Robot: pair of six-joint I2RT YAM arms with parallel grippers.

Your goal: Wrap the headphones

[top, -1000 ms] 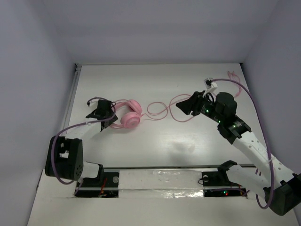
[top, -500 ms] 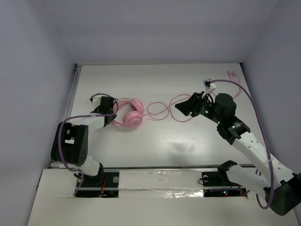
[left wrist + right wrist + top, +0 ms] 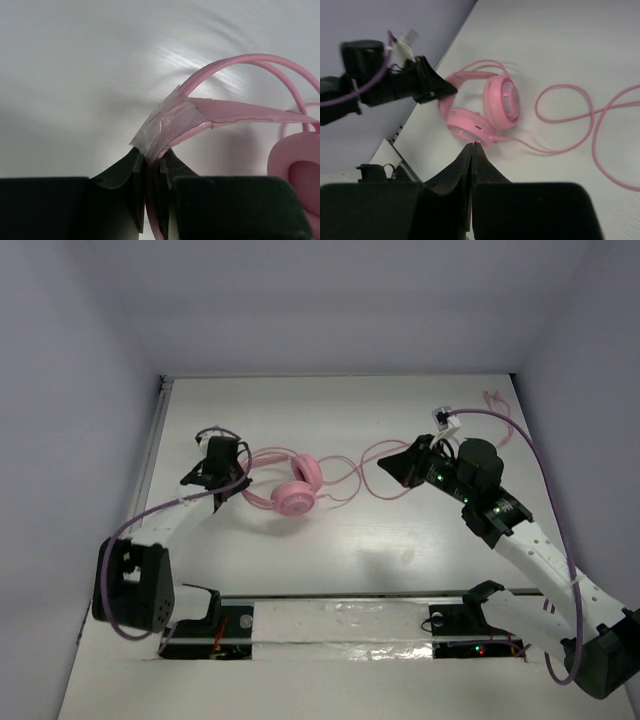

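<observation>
My left pincer (image 3: 149,161) is clamped on the taped headband (image 3: 235,111) of the pink headphones (image 3: 293,495). My right pincer (image 3: 472,149) is pressed together, empty, near the cord (image 3: 565,86).

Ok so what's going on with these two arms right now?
The left hand is clamped on the taped headband of the pink headphones. The right hand is shut with nothing seen in it, hovering over the table near the cord. The cord lies in loose loops, not yet wrapped.
</observation>
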